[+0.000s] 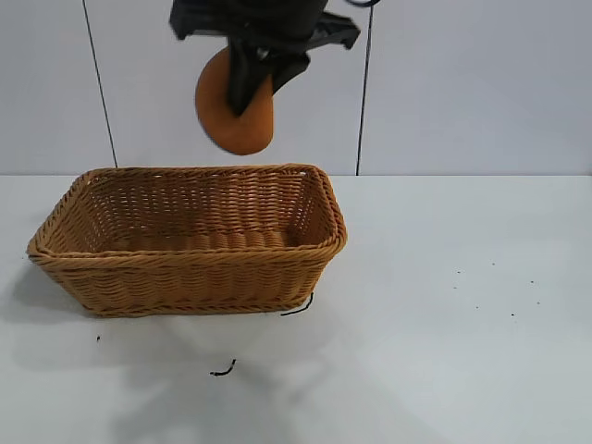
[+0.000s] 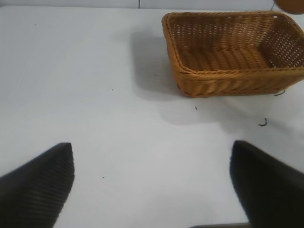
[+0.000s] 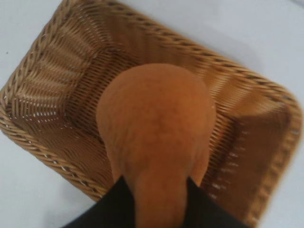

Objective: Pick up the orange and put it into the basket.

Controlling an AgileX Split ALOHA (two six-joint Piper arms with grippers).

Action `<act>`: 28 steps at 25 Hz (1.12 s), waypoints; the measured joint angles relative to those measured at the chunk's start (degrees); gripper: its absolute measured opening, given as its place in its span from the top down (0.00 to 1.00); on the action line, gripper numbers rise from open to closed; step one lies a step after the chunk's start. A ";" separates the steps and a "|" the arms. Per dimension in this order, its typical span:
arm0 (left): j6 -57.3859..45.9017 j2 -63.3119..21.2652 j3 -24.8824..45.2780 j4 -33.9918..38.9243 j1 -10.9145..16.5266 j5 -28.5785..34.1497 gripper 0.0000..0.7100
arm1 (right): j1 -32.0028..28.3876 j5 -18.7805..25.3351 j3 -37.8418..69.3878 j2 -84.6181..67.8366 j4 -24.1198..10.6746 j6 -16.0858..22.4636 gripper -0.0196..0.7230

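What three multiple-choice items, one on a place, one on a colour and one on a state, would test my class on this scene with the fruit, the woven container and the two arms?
1. Where is the matte burnt-orange, rounded orange?
A. On the white table
B. In the air above the basket
C. On the basket floor

2. What colour is the large rectangular woven wicker basket?
A. Tan-brown
B. Green
C. Black

3. What is the right gripper doing?
A. Resting open on the table
B. Gripping the basket rim
C. Holding the orange in its fingers

Answers: 1 B, the exterior view shows it hanging above the rim. 2 A, every view shows tan-brown weave. 3 C, the black fingers clamp the orange's narrow end. The left gripper stands open over the white table.
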 joint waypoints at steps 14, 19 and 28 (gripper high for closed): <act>0.00 0.00 0.00 0.00 0.00 -0.06 0.10 | 0.00 5.91 -6.62 2.43 -0.35 0.00 0.09; 0.00 0.00 0.00 0.00 0.00 0.00 0.10 | -1.41 14.76 -19.33 2.37 -5.56 2.60 0.08; 0.00 0.00 0.00 0.00 0.00 0.00 0.10 | -15.29 19.70 -24.65 2.24 -9.75 4.73 0.08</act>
